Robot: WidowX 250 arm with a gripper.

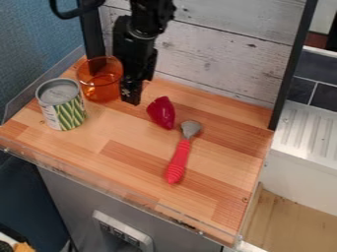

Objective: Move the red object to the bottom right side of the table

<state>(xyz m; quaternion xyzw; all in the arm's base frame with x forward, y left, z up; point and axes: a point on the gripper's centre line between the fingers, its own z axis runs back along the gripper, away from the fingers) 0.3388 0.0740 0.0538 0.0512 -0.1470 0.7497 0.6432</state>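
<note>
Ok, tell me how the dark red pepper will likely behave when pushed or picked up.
The pepper may roll or swivel when pushed, as its sides bulge and it tapers to a tip. Its glossy skin could prove slippery in a grasp. It is probably firm rather than floppy, since its full outline shows no sag.

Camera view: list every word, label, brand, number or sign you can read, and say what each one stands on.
No text can be read.
Can: label with a green and white pattern; any lettering is too small and blurred to read.
Claw: small pale marks, too small to make out.
White fitting on the grey front: no readable lettering or numbers.
</note>
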